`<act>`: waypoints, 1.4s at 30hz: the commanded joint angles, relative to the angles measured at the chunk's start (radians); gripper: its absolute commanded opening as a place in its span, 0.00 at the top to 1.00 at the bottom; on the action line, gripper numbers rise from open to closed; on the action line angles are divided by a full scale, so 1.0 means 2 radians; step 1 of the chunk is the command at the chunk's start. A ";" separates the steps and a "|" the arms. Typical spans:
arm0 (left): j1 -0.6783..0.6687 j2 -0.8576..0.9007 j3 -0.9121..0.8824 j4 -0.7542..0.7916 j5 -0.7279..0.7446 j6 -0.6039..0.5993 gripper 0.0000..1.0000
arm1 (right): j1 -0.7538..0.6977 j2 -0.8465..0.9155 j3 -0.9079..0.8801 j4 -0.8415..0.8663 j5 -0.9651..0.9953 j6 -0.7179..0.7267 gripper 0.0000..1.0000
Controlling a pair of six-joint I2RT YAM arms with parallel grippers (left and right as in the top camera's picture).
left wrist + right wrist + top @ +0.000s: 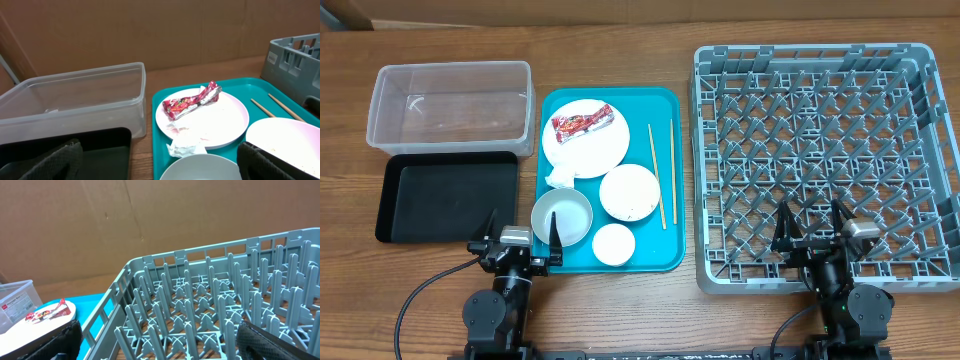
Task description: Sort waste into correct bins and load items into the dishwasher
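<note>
Overhead, the left gripper (521, 232) sat at the near edge of the teal tray (665, 255), its jaws spread as wide as they go and holding nothing. The right gripper (811, 228) hung just as wide and just as empty over the near rim of the grey dish rack (698, 150).

The red-and-white wrapper (582, 123) lay on the round plate (590, 155) at the far end of the teal tray, straight ahead of the left gripper and a little to its right. Its long axis ran mostly crosswise to that arm's reach, tilted slightly. The crumpled napkin (560, 177) was closer, touching the plate's near-left edge, just beyond 1 of the 2 bowls (562, 218).

Both pieces of waste lay well apart from the right arm, so the left arm was judged the one to take them. The clear tub (450, 68) and the black tray (448, 195) stood just left of the teal tray, beside that same arm. A pinch across the wrapper's short width would probably need the jaws turned in line with the reach.
</note>
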 commanded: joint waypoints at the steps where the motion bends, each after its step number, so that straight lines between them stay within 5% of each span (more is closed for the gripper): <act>1: 0.003 -0.006 -0.003 0.000 -0.003 0.009 0.00 | -0.001 -0.004 -0.005 0.002 -0.001 -0.001 0.00; 33: 0.003 -0.006 -0.003 0.002 -0.031 0.037 0.00 | -0.001 -0.004 -0.005 0.044 -0.015 0.000 0.00; 42: 0.002 0.013 0.082 0.042 0.061 0.030 0.00 | -0.001 0.012 0.093 0.016 -0.055 -0.013 0.00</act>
